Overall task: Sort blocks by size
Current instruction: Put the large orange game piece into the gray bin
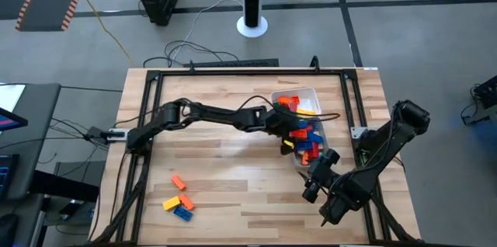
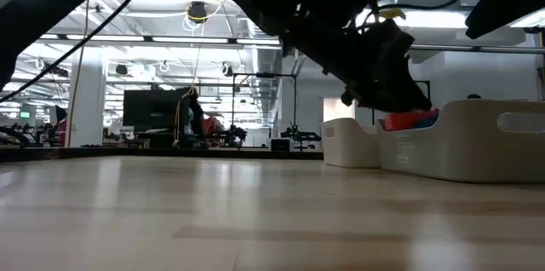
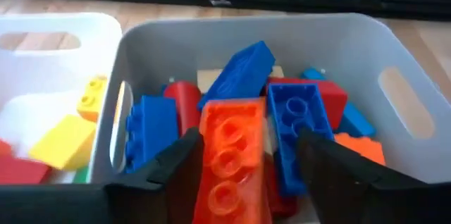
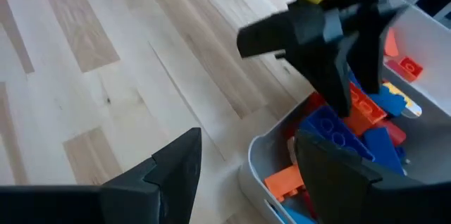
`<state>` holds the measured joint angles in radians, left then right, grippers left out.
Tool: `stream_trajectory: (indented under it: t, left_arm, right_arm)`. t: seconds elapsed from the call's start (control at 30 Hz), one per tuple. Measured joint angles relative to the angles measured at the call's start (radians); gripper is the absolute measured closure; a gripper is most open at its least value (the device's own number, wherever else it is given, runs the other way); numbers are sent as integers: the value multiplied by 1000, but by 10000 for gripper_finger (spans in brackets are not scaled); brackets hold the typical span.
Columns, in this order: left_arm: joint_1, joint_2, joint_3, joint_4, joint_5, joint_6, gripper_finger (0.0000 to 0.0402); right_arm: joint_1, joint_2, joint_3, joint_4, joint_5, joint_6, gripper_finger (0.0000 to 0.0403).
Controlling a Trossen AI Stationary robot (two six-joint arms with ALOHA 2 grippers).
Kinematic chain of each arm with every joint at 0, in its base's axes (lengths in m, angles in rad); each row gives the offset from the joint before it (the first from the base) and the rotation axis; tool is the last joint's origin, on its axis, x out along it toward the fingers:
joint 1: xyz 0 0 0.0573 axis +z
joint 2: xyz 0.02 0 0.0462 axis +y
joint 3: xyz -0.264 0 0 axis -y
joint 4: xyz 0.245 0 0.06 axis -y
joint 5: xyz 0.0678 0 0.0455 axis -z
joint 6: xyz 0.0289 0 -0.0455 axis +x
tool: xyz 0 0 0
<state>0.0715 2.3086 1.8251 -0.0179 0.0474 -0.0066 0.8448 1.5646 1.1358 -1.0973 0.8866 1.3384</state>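
— Where's your left gripper [image 3: 243,175]?
— Over the grey tub [image 3: 366,48] of blocks [image 3: 299,122], my fingers part open around a long orange brick [image 3: 229,160]. Four sorted blocks [image 1: 178,199] lie far off on the table [image 1: 225,177].
— The right gripper [image 4: 243,175]?
— Open, empty, beside the tub.

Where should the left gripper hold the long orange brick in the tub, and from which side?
Grip the orange brick across its two long side faces, coming down from above. It lies hollow side up on the pile, and the open left gripper already straddles its width inside the tub.
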Motion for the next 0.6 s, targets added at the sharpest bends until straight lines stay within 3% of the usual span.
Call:
stream_trajectory:
  t: [0.17,0.27,0.43,0.6]
  left_arm:
    - [0,-44,-7,-75,2,96,167]
    - [-29,-120,-88,-51,-69,171,169]
    - [-88,-294,-329,58,-165,182,177]
    - [-181,-532,-617,60,-201,69,178]
  right_arm:
    - [6,0,0,1,4,0,148]
    - [12,0,0,0,5,0,148]
    - [33,0,0,5,7,-1,148]
    - [47,0,0,20,9,-5,148]
